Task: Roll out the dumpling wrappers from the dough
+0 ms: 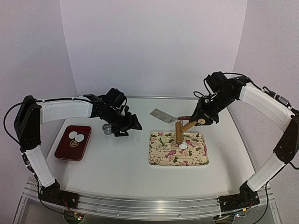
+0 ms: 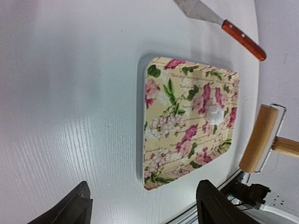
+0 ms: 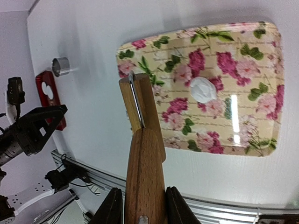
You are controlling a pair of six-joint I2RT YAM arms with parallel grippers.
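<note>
White tabletop (image 1: 117, 163), pale lilac walls. Two thin round white dumpling wrappers (image 1: 73, 135) lie side by side in a small dark-red rectangular tray (image 1: 65, 151) at far left, parked clear of the work area. A small white dough lump (image 1: 183, 145) sits on a floral rectangular tray (image 1: 161, 158), right of centre, likely next for flattening. A wooden rolling pin (image 1: 179, 132) tilts over that tray near the lump; contact unclear. Its handle is clamped in the right gripper (image 3: 142, 210). A short metal ring cutter (image 1: 107, 129) stands just beside the left gripper (image 2: 145, 210), jaws wide, empty. A red-handled metal spatula (image 1: 164, 115) lies behind the floral tray.
</note>
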